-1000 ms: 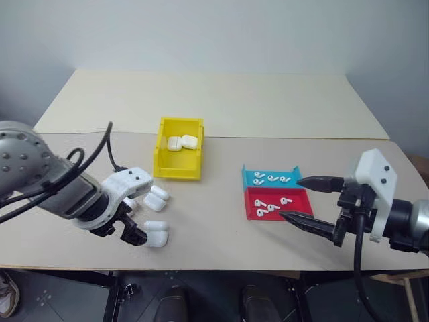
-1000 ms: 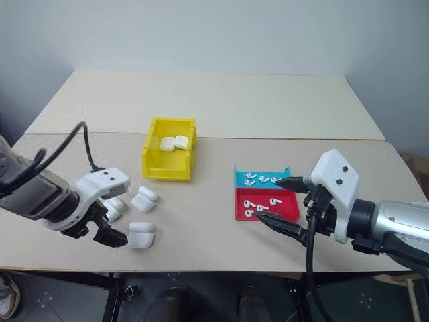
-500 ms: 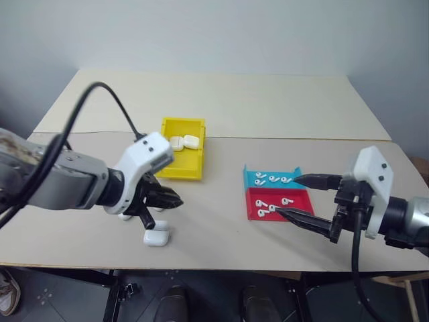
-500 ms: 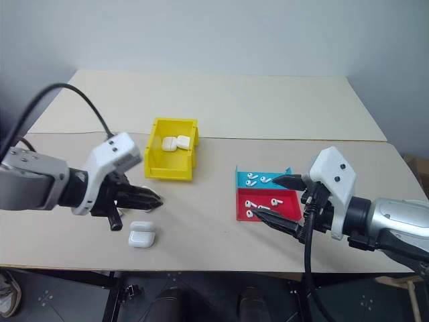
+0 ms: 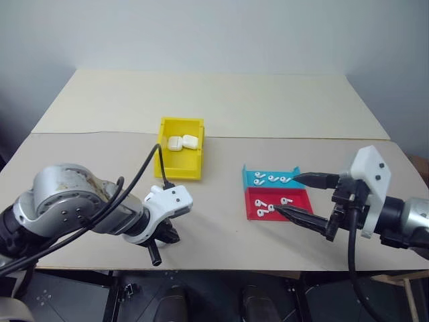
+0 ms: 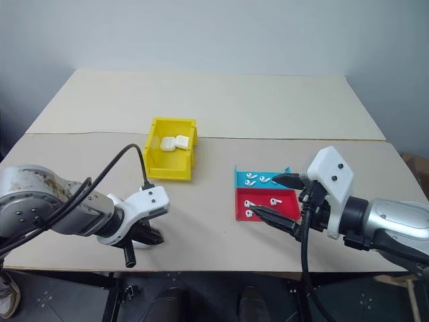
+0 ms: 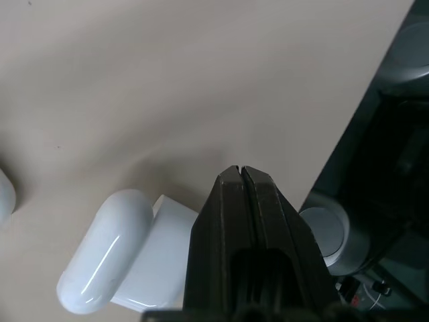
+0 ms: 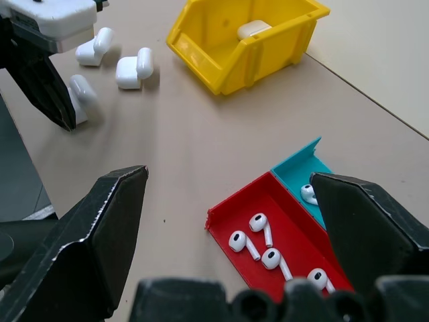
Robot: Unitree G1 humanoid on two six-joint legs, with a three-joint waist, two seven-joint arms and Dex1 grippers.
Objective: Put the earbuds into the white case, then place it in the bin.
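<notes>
A: What's biggest out there?
B: The table (image 5: 221, 107), pale beige. On it a yellow bin (image 5: 179, 149) left of centre, with two closed white cases in it.
A: And to the right?
B: A teal tray (image 5: 271, 178) and a red tray (image 5: 278, 202), touching, teal behind red. Each holds a few earbuds (image 8: 257, 236).
A: The right gripper (image 5: 303, 198)?
B: Wide open, empty, hovering just beside the trays, one finger by each.
A: The left gripper (image 7: 241, 176)?
B: Pressed shut on nothing, pointing down at the table's near edge. An open white case (image 7: 124, 258) lies right beside its fingers; I can't tell if they touch. Two more open cases (image 8: 114, 59) lie near it, on the bin's side.
</notes>
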